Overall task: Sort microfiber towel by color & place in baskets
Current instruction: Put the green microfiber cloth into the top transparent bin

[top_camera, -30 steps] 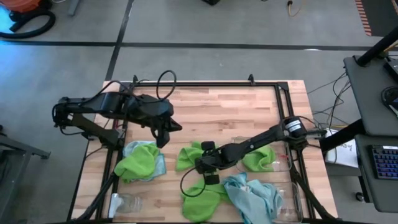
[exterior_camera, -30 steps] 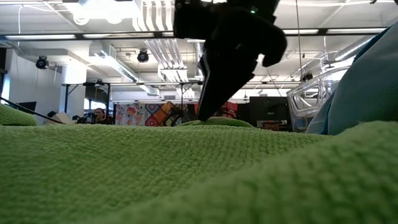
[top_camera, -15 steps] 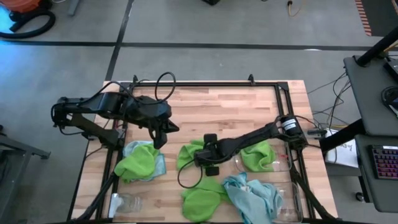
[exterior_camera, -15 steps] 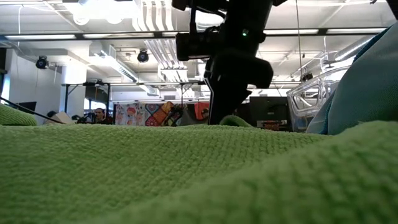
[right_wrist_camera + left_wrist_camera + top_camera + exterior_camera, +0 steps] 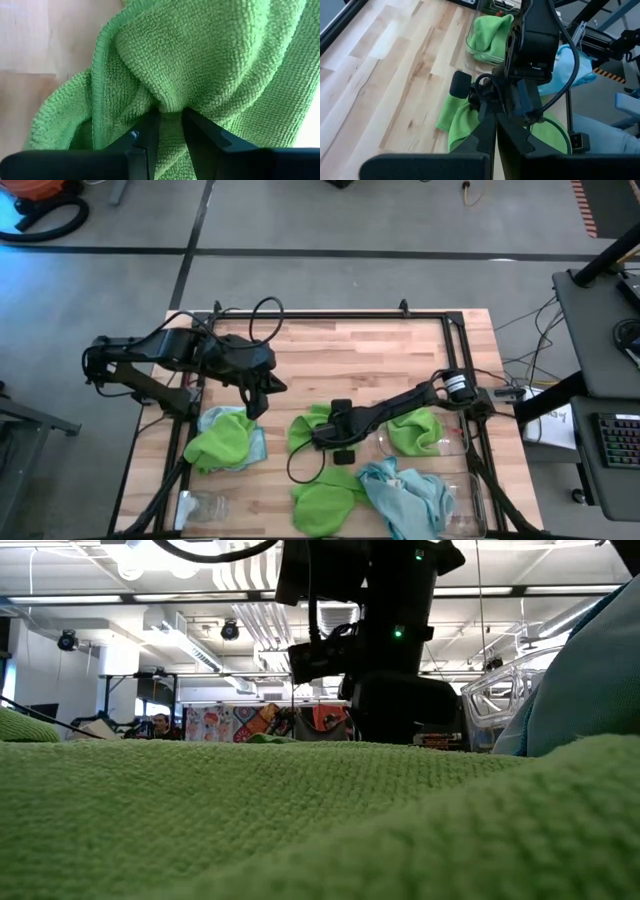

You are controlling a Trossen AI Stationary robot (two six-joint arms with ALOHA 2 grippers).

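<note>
One green towel point(image 5: 200, 65) lay just below frame centre in the high view, the right gripper point(image 5: 167, 120) part open at it (presumably for lifting to the green-holding basket point(image 5: 455, 442)); the left gripper point(image 5: 258, 406) waited shut, centre-left.

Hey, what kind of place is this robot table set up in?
Probably a robotics lab or workshop in an open industrial hall: bare concrete floor around the wooden table, exposed ceiling ducts with strip lights, and a desk with a keyboard alongside.

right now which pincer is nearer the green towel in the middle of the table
Right. The right pincer is down at that green towel, part open; the left pincer hangs beside it, apart.
</note>
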